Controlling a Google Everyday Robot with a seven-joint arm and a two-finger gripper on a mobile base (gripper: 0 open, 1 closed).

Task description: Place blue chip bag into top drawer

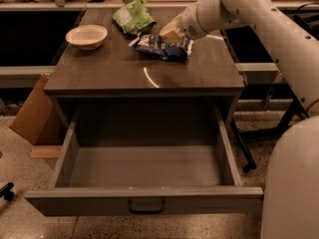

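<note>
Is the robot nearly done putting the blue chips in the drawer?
Not yet. Done: the top drawer stands open, nothing inside. In hand: the gripper is at the blue chip bag, which lies on the table. Left: grip and lift the bag and drop it in the drawer.
</note>
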